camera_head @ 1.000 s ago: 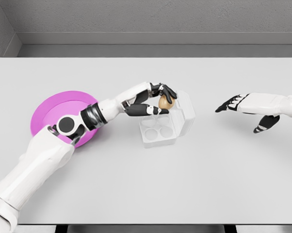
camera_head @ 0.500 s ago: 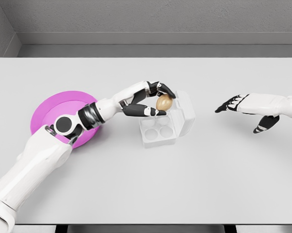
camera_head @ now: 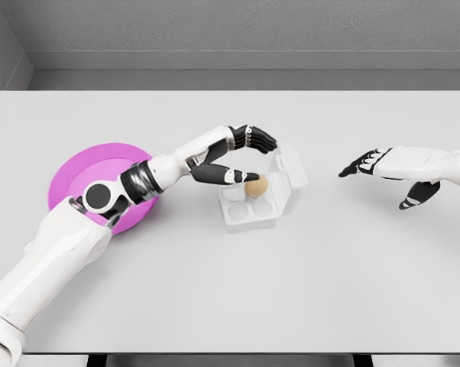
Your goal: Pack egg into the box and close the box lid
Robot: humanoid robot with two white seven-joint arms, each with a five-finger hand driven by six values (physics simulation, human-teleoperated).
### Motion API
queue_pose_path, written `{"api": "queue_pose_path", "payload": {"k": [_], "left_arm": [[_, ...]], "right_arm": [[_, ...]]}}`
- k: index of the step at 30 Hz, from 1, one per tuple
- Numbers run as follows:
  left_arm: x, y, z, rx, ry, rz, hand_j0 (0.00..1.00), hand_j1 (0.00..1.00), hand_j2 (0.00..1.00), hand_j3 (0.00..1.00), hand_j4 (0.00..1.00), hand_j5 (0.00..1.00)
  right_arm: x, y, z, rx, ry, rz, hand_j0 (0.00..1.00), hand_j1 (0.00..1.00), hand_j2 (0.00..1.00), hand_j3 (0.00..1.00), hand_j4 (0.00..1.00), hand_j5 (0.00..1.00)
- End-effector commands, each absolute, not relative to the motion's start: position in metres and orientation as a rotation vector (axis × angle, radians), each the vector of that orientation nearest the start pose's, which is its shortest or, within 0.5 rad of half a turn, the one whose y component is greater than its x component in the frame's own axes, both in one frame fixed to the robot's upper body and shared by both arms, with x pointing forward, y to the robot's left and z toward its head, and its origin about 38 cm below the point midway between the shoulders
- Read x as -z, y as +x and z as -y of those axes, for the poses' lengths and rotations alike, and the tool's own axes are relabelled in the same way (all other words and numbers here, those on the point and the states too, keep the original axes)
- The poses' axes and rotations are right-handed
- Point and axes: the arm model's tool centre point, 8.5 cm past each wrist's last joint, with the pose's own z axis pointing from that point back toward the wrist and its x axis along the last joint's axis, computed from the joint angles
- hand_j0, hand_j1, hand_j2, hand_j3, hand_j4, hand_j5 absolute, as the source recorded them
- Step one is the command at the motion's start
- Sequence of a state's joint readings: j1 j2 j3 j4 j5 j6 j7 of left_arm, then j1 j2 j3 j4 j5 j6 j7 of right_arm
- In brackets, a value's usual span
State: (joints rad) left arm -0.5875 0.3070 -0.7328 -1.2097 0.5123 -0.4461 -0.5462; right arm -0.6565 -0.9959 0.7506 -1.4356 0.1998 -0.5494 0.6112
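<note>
- Firstly, the desk [camera_head: 238, 298] is a plain pale grey slab, matte and flat, with nothing on it to stop a round object rolling.
- Left arm enters from the lower left, white shell with dark joints; it passes over the near edge of a round magenta plate [camera_head: 81, 180], which looks smooth, shallow-rimmed and glossy.
- Box [camera_head: 257, 195]: translucent, thin-walled, apparently moulded plastic, with four rounded cups in the base and a hinged lid [camera_head: 293, 177] standing open on the right side. Judged light and somewhat flexible; it may skid on the desk if pushed at the lid.
- Egg [camera_head: 254, 187]: tan, smooth, ovoid, sitting in the far right cup of the box, apparently seated. Judged light, rigid but brittle and slippery; any hold belongs around its widest band, with gentle pressure.
- Left hand [camera_head: 241, 157] hovers just above the egg with its dark fingers [camera_head: 253, 139] arched apart and the thumb near the shell; it holds nothing, though thumb contact cannot be ruled out.
- Lid closing is not yet done; the lid's free upper edge looks the soundest place to press.
- Right hand [camera_head: 383, 164] hangs above the desk well apart from the box, fingers relaxed and extended, empty.
- Beyond, a grey wall.
</note>
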Motion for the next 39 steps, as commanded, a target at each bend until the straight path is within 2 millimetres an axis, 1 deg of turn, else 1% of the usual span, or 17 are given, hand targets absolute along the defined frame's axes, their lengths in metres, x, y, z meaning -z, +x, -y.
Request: {"api": "queue_pose_path", "payload": {"k": [1,7,11,13,14,15,17,18,19,21,22,23,26,28,31,37,39], "left_arm": [[-0.145,0.442,-0.124,1.015,-0.749,1.757,0.72,0.72,0.72,0.72,0.72,0.72],[-0.165,0.441,-0.139,1.028,-0.749,1.866,0.81,0.81,0.81,0.81,0.81,0.81],[-0.197,0.431,-0.175,1.027,-0.765,1.93,1.0,1.0,1.0,1.0,1.0,1.0],[-0.221,0.421,-0.209,1.053,-0.738,1.949,1.0,1.0,1.0,1.0,1.0,1.0],[-0.234,0.411,-0.224,1.121,-0.708,1.945,1.0,1.0,1.0,1.0,1.0,1.0],[-0.246,0.398,-0.231,1.184,-0.703,1.943,1.0,1.0,1.0,1.0,1.0,1.0],[-0.263,0.381,-0.262,1.315,-0.604,1.893,1.0,1.0,1.0,1.0,1.0,1.0],[-0.268,0.376,-0.267,1.416,-0.55,1.894,1.0,1.0,1.0,1.0,1.0,1.0],[-0.266,0.377,-0.266,1.541,-0.459,1.874,1.0,1.0,1.0,1.0,1.0,1.0],[-0.278,0.386,-0.281,1.759,-0.154,1.835,1.0,1.0,1.0,1.0,1.0,1.0],[-0.274,0.397,-0.295,1.824,-0.004,1.765,1.0,1.0,1.0,1.0,1.0,1.0],[-0.272,0.398,-0.299,1.834,0.022,1.746,1.0,1.0,1.0,1.0,1.0,1.0],[-0.27,0.399,-0.299,1.831,0.02,1.746,1.0,1.0,1.0,1.0,1.0,1.0],[-0.268,0.4,-0.305,1.826,0.032,1.727,1.0,1.0,1.0,1.0,1.0,1.0],[-0.266,0.4,-0.305,1.822,0.03,1.723,1.0,1.0,1.0,1.0,1.0,1.0],[-0.265,0.4,-0.307,1.82,0.032,1.716,1.0,1.0,1.0,1.0,1.0,1.0],[-0.264,0.401,-0.31,1.811,0.038,1.712,1.0,1.0,1.0,1.0,1.0,1.0]], "right_arm": [[-0.203,0.414,0.357,-2.046,-0.261,1.176,1.0,1.0,1.0,1.0,1.0,1.0],[-0.203,0.415,0.358,-2.039,-0.264,1.179,1.0,1.0,1.0,1.0,1.0,1.0],[-0.197,0.417,0.364,-2.018,-0.263,1.16,1.0,1.0,1.0,1.0,1.0,1.0],[-0.19,0.419,0.348,-2.025,-0.226,1.191,1.0,1.0,1.0,1.0,1.0,1.0],[-0.186,0.42,0.341,-2.027,-0.209,1.2,1.0,1.0,1.0,1.0,1.0,1.0],[-0.186,0.422,0.334,-2.026,-0.202,1.218,1.0,1.0,1.0,1.0,1.0,1.0],[-0.183,0.424,0.321,-2.029,-0.18,1.247,1.0,1.0,1.0,1.0,1.0,1.0],[-0.182,0.424,0.319,-2.029,-0.176,1.251,1.0,1.0,1.0,1.0,1.0,1.0],[-0.182,0.425,0.319,-2.028,-0.175,1.252,1.0,1.0,1.0,1.0,1.0,1.0],[-0.183,0.425,0.315,-2.034,-0.171,1.262,1.0,1.0,1.0,1.0,1.0,1.0],[-0.185,0.425,0.314,-2.036,-0.173,1.266,1.0,1.0,1.0,1.0,1.0,1.0],[-0.186,0.425,0.312,-2.042,-0.173,1.273,1.0,1.0,1.0,1.0,1.0,1.0],[-0.189,0.422,0.305,-2.06,-0.165,1.291,1.0,1.0,1.0,1.0,1.0,1.0],[-0.191,0.42,0.304,-2.076,-0.158,1.303,1.0,1.0,1.0,1.0,1.0,1.0],[-0.2,0.413,0.29,-2.118,-0.147,1.347,1.0,1.0,1.0,1.0,1.0,1.0],[-0.211,0.406,0.274,-2.152,-0.133,1.4,1.0,1.0,1.0,1.0,1.0,1.0],[-0.22,0.403,0.265,-2.157,-0.114,1.444,1.0,1.0,1.0,1.0,1.0,1.0]]}}
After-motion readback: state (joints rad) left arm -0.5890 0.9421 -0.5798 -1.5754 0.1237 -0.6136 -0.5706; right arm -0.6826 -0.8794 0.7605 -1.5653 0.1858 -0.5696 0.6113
